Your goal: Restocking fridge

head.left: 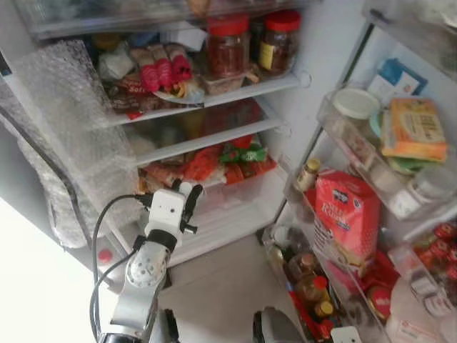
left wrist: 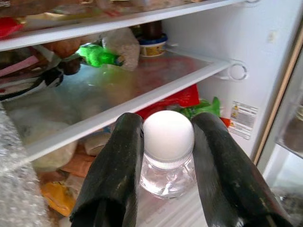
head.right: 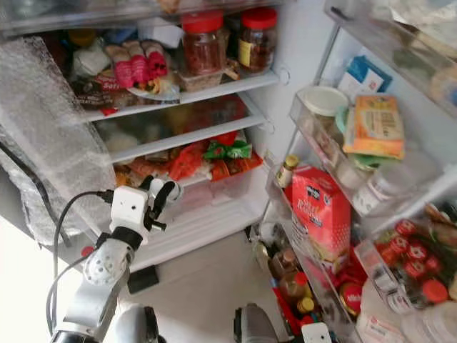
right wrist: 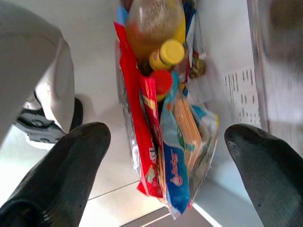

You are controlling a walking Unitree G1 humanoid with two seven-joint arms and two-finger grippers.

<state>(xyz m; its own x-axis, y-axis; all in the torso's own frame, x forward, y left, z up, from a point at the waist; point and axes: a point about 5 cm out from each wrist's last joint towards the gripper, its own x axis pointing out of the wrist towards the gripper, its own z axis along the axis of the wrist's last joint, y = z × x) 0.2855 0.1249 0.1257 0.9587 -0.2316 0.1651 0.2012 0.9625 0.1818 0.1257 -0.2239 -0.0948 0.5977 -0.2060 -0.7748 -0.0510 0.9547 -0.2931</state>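
My left gripper (head.left: 187,196) is raised in front of the open fridge, level with the lower drawer (head.left: 235,207). In the left wrist view its two black fingers (left wrist: 118,161) press on both sides of the white lid of a small clear jar (left wrist: 168,142), just below the glass shelf (left wrist: 142,90). My right gripper (right wrist: 165,142) hangs low and open, its fingers spread above the fridge door's bottom bin of groceries (right wrist: 165,123), which holds a yellow-capped bottle and red packets.
Bubble wrap (head.left: 64,121) hangs over the fridge's left side. Red-lidded jars (head.left: 228,43) and packets crowd the upper shelf. The open door on the right carries a red carton (head.left: 346,214), a white-lidded tub (head.left: 355,103) and bottles (head.left: 310,279) low down.
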